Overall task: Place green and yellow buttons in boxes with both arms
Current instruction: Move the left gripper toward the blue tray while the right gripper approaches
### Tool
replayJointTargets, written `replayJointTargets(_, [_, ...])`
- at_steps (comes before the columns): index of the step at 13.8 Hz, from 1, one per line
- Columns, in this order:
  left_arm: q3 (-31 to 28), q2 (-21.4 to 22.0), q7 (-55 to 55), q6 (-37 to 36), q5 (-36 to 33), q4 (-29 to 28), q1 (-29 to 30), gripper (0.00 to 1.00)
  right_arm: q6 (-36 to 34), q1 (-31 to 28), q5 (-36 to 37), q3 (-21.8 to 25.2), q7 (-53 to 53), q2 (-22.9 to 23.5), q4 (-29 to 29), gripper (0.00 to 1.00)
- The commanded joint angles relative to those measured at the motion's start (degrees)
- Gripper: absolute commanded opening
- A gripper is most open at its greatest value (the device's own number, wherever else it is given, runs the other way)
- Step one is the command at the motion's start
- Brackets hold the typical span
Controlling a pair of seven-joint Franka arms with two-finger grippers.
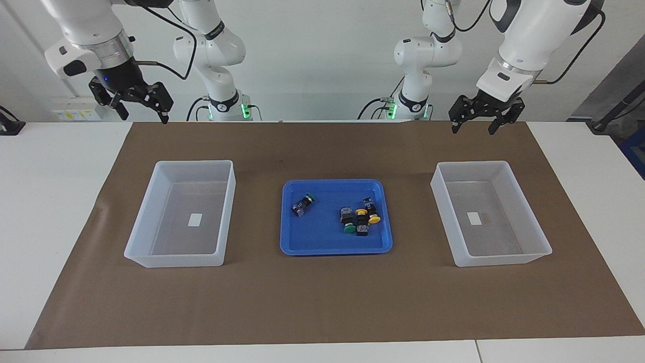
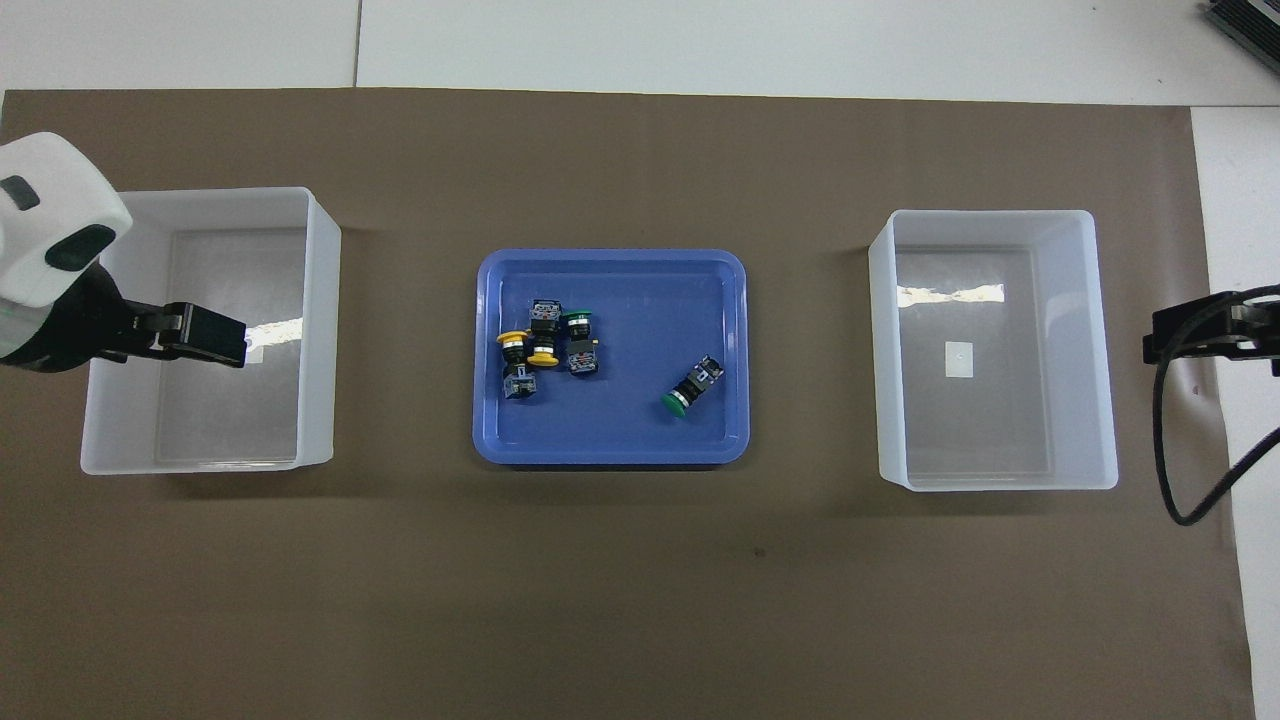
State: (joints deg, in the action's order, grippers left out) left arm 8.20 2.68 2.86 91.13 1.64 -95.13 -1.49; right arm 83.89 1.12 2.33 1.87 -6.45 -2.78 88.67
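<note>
Two green-capped and two yellow-capped buttons lie in a blue tray [image 1: 289,247] [image 2: 735,350] at the table's middle. One green button [image 1: 304,204] [image 2: 690,388] lies alone toward the right arm's end. The other green button [image 1: 348,223] [image 2: 577,322] and both yellow buttons [image 1: 373,218] [image 2: 512,341] huddle together toward the left arm's end. My left gripper [image 1: 472,129] [image 2: 205,335] is open and empty, raised by the clear box [image 1: 438,174] [image 2: 322,300] at its end. My right gripper [image 1: 143,116] [image 2: 1190,335] is open and empty, raised by the other clear box [image 1: 194,162] [image 2: 880,330].
A brown mat [image 1: 322,302] covers most of the white table. Both boxes hold only a small white label each. A black cable [image 2: 1165,450] hangs from the right arm at the mat's edge.
</note>
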Motion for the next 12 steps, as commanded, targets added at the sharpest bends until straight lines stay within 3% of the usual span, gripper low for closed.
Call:
replayJointTargets(1, [-0.3, -0.2, 3.4, 8.2, 0.5, -6.4, -3.0, 1.00, 0.0, -0.4, -1.1, -0.3, -1.1, -0.3, -0.3, 1.00])
replayJointTargets(6, [-0.3, -7.4, 16.3, 23.2, 0.5, -10.8, -8.7, 1.00, 0.0, -0.3, -1.1, -0.3, -1.1, -0.7, 0.5, 1.00])
replayJointTargets(8, [-0.2, -8.1, 19.4, 32.6, 0.6, -15.3, -9.3, 1.00, 0.3, 0.1, -0.8, -0.3, -1.7, -0.9, 1.1, 1.00])
replayJointTargets(10, [-0.2, -8.8, 21.0, 39.0, 0.7, -18.2, -9.3, 1.00, 2.4, 0.6, -0.7, -0.5, -5.8, -0.7, 2.6, 1.00])
replayJointTargets(12, [-0.2, -12.7, 26.6, 43.1, 0.9, -18.1, -11.2, 1.00, 6.2, 2.5, -0.7, -0.7, -9.3, 0.1, 4.2, 1.00])
